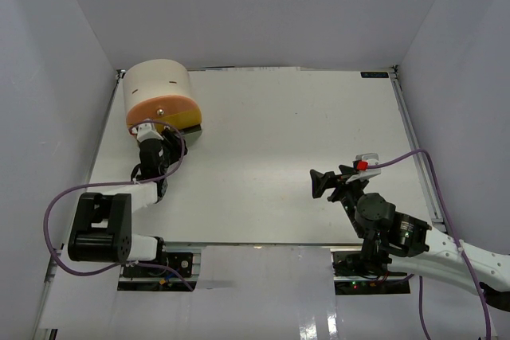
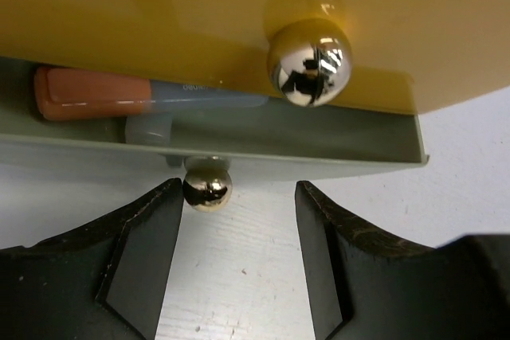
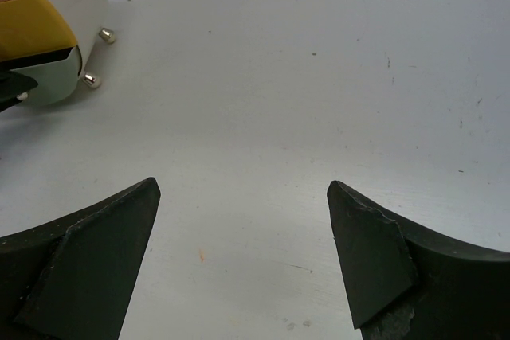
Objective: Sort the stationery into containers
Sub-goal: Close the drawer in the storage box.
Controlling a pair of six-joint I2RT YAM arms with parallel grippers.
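**L arm.** Left claw [image 2: 239, 232] is released, jaws spread, nothing gripped. The small knob [image 2: 207, 185] of the grey-green drawer [image 2: 343, 137] sits between the fingertips, off-centre. It is close against one finger, with a clear gap to the other; contact cannot be confirmed. Judgement: the claw is lined up on the knob to work the drawer, prob. to shut it, since stock is already inside.

**Task item.** One pen [image 2: 96, 95], orange cap and pale barrel, lies lengthwise inside the grey-green drawer, along its back. A pale piece below it cannot be identified. No other stationery is seen in any view.

**Containers.** The grey-green drawer is pulled partway out. The yellow drawer [image 2: 159, 13] above overhangs it, and its larger knob [image 2: 309, 65] hangs just over the gap. The peach-orange drawer [image 1: 159, 107] is on top. The cabinet [image 1: 158, 84] stands at the far-left corner of the tabletop [image 1: 279, 133].

**R arm.** Right claw [image 3: 243, 264] is released and empty, over bare tabletop well apart from the cabinet. Judgement: parked clear so as not to crowd the L arm.

**Clearances.**
- The side wall is close beside the cabinet, so there is little room on that flank.
- Approach from the near side is open.
- Risk: with the off-centre grip, one finger may meet the knob first and skew the drawer or nudge the cabinet. The larger knob above limits upward room.
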